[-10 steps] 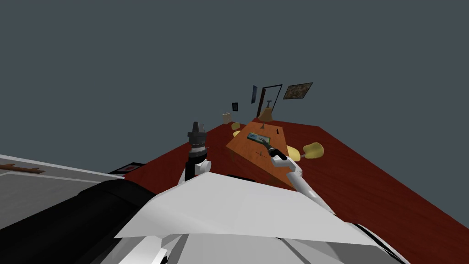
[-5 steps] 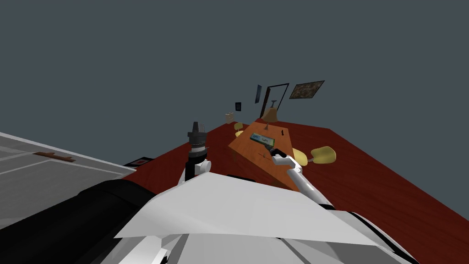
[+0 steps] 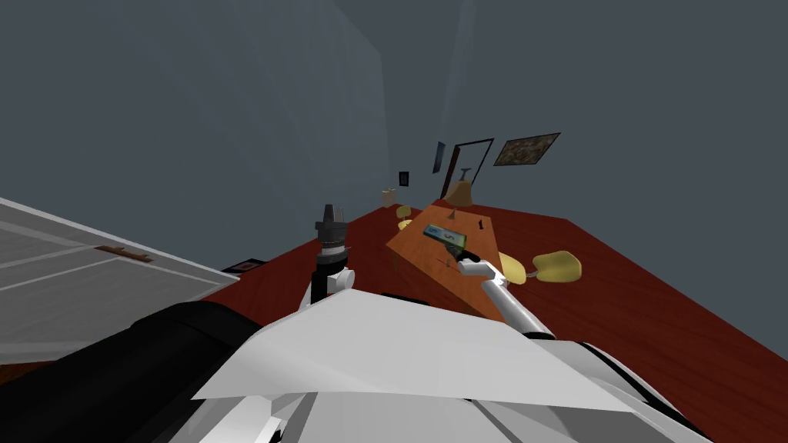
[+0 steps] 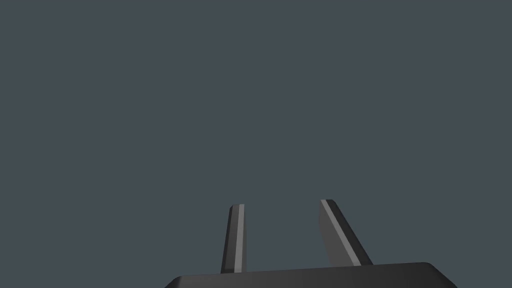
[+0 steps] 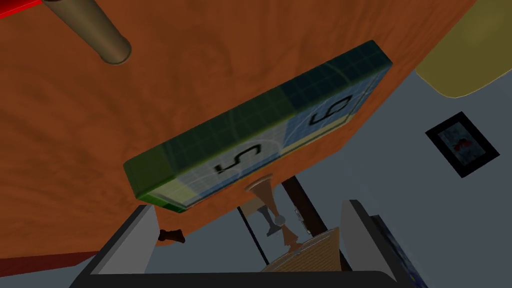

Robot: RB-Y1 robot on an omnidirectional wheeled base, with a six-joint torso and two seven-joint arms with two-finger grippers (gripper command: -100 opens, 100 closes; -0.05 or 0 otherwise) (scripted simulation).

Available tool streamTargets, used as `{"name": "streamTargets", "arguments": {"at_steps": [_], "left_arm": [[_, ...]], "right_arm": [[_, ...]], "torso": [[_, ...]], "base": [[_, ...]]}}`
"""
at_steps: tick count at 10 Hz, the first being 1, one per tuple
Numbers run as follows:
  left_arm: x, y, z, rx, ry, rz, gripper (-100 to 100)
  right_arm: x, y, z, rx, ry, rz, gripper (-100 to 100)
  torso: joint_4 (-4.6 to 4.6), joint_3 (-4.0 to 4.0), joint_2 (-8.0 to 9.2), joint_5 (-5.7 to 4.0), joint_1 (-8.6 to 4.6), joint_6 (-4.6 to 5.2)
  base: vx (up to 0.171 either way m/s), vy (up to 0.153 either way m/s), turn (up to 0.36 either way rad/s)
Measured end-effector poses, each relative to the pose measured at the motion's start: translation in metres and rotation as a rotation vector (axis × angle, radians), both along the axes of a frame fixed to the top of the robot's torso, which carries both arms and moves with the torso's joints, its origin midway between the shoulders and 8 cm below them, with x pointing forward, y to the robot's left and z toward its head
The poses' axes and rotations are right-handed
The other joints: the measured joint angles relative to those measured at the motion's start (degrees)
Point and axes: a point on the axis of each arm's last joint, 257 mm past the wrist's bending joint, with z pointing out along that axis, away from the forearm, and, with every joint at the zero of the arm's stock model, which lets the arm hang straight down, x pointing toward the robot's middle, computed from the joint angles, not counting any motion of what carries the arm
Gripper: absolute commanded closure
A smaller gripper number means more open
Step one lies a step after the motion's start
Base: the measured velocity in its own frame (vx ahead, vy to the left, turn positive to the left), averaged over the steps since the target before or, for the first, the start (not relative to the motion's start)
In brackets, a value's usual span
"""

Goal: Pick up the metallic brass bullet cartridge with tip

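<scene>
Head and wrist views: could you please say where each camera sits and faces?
Head: atop me, looking down and forward at the table; both arms show.
Left wrist: on the left claw, facing a flat grey surface; open fingers show.
Right wrist: on the right claw, over the table, facing the green box; open fingers show.
Shared: head and right wrist show that box.

Ahead of our right gripper (image 5: pixel 248 205), the cartridge (image 5: pixel 92 32) lies wholly inside the picture, so we can see its far end. A small dark thing (image 5: pixel 172 235) just beside one finger (image 5: pixel 127 240) is too small for us to name. Farther out from the hand, a yellow seat (image 5: pixel 465 55) is cut off by the edge.
</scene>
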Motion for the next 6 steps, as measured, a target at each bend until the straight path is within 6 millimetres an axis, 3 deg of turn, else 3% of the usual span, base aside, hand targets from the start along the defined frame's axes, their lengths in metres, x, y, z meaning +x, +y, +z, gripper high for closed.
{"name": "streamTargets", "arguments": {"at_steps": [6], "left_arm": [[0.000, 0.000, 0.000, 0.000, 0.000, 0.000, 0]], "right_arm": [[-0.027, -0.034, -0.046, -0.088, 0.214, -0.017, -100]], "torso": [[0.01, 0.00, 0.00, 0.01, 0.01, 0.01]], "base": [[0.016, 0.025, 0.074]]}}
